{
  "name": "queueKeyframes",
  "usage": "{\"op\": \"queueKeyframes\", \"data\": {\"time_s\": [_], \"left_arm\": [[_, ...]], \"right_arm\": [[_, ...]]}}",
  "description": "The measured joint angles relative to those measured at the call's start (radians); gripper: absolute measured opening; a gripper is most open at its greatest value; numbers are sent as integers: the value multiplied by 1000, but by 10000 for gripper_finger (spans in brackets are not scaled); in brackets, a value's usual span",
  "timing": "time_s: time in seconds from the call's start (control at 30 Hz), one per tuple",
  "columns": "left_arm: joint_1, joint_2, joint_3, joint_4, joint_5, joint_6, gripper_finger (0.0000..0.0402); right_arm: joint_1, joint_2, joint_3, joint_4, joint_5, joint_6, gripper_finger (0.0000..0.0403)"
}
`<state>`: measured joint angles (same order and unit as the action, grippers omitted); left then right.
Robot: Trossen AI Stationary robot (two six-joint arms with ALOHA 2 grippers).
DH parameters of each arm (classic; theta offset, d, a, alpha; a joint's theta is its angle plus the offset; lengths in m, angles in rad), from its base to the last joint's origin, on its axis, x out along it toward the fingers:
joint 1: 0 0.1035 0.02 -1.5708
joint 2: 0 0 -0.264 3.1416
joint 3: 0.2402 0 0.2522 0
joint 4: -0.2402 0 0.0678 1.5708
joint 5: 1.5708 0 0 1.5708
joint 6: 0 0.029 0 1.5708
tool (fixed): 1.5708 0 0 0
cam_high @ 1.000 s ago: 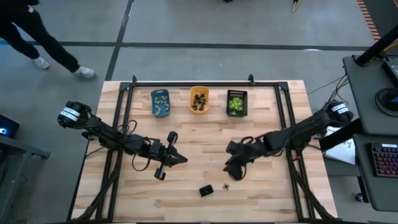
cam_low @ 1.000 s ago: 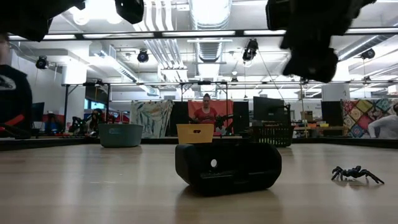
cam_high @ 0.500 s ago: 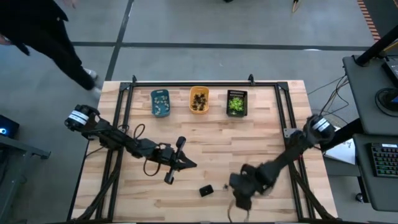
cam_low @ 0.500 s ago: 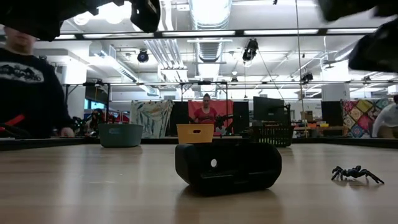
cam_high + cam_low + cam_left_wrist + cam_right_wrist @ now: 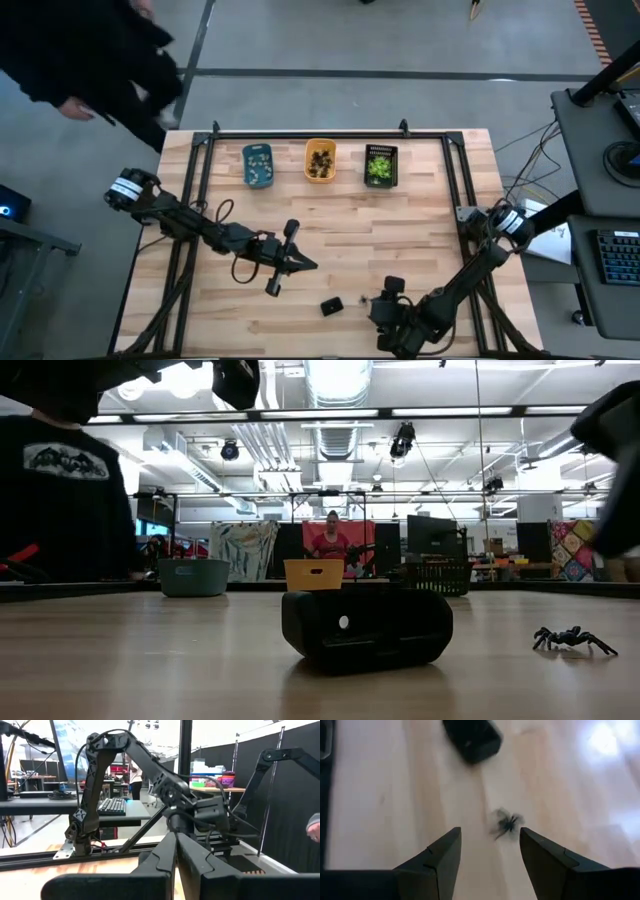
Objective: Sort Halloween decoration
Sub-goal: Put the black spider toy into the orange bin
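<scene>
One black spider decoration (image 5: 506, 823) lies on the wood near the table's front edge, also seen in the low view (image 5: 572, 639) and high view (image 5: 365, 298). My right gripper (image 5: 490, 845) hovers open just short of it, slanting down, its fingers wide apart and touching nothing. A small black block (image 5: 332, 305) rests beside the spider. My left gripper (image 5: 305, 264) is shut and empty above mid-table. More decorations fill the blue tray (image 5: 258, 165), orange tray (image 5: 320, 160) and black tray (image 5: 380, 165) at the far edge.
The black block (image 5: 365, 628) stands close to the spider's left. A black metal frame (image 5: 300, 133) borders the table. A person in dark clothes (image 5: 90, 60) stands off the table's far left corner. Bare wood lies between the arms and the trays.
My right gripper has swung from mid-table toward the near edge, sinking and rolling, and now points down at the spider. My left gripper has slid a little toward the right and near edge, then held still. The person has walked closer to the far left corner.
</scene>
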<state>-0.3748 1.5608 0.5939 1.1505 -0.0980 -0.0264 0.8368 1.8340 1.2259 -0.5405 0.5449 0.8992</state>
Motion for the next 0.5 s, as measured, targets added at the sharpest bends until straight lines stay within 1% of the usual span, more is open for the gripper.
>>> {"op": "queueKeyframes", "data": {"time_s": [0.07,0.2,0.33,0.4,0.5], "left_arm": [[0,0,1,1,0,7,0],[0,0,2,0,0,8,0],[0,0,2,-5,0,8,0],[0,0,2,-6,0,8,0],[0,0,2,-7,0,9,0]], "right_arm": [[3,13,-15,38,55,-14,198],[3,29,-59,134,123,-56,206],[8,29,-151,295,193,-80,208],[9,29,-199,367,217,-81,208],[10,29,-269,501,226,-81,208]]}}
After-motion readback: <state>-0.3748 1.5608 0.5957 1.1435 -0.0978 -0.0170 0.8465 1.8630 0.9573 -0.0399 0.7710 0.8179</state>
